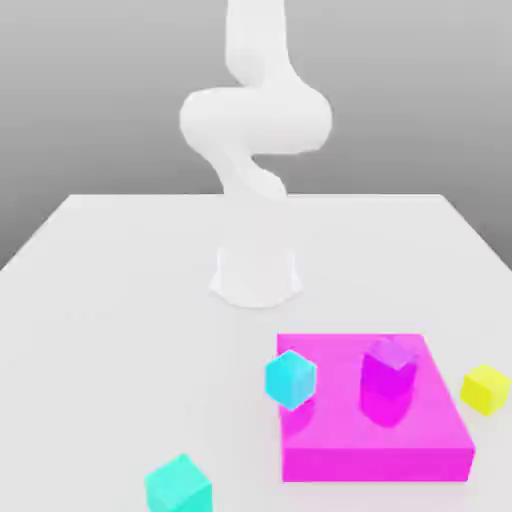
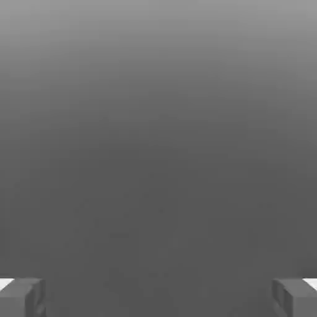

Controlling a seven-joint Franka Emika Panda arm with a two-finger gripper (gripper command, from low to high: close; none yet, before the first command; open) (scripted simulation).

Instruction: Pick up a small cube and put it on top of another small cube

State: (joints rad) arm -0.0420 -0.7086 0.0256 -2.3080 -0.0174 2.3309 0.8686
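— On the exterior view's left, near the front edge of the white table (image 1: 110, 300), what sits there?

— One small teal cube (image 1: 178, 485), plain faces, resting on the tabletop by itself, well apart from everything else.

— Moving right from it?

— A lighter cyan cube (image 1: 290, 379), turned corner-on, on top of a flat magenta block (image 1: 400, 445), at its left edge. Behind these, mid-table, stands the arm's white base (image 1: 256, 275), and the white arm (image 1: 255, 115) rises from it in a bend and runs out of the top of the frame.

— And what else on the magenta block?

— A purple cube (image 1: 389, 367) stands on its top face, toward the middle. Further right, off the block and on the table near its right edge, lies a yellow cube (image 1: 486, 389).

— The gripper (image 2: 158, 297)?

— From the hand view, its two grey fingertips (image 2: 21, 297) sit far apart at opposite sides of the frame, so the jaws are spread wide with nothing between them. Beyond them is plain grey background.
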